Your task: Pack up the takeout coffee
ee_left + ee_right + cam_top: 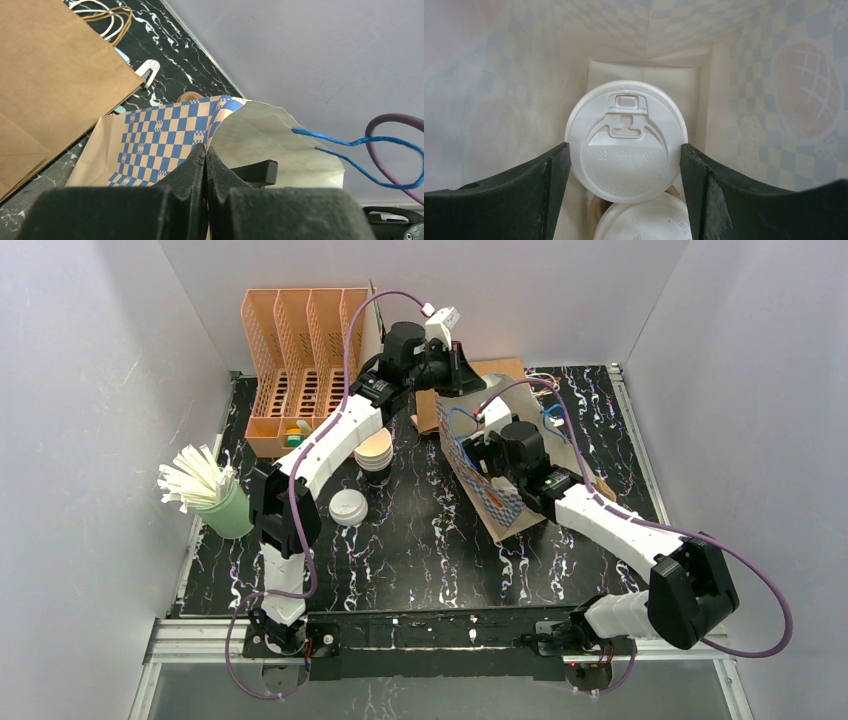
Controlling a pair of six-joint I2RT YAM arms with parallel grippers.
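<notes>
While the right gripper (625,146) reaches inside the blue-checked paper bag (490,485), its jaws stand wide with a white-lidded coffee cup (626,141) filling the gap. Each black finger touches the lid's rim, so it has hold of that cup. The lid carries a moulded sip tab and small embossed lettering that cannot be read. A second lidded cup (641,222) sits just beside it, toward the bottom of the wrist view, its rim lettering also too faint to make out. The bag stands right of the table's (420,560) centre. The left gripper (206,150) is fully closed, pinching the bag's upper edge, with the blue cord handle (350,144) looping off to the side. A plain brown paper bag (50,75) lies flat by the far edge. Left of centre are a loose white lid (348,507) and a stack of paper cups (375,452); a green cup of white straws (228,508) stands at the left edge, an orange file rack (300,350) in the far left corner
</notes>
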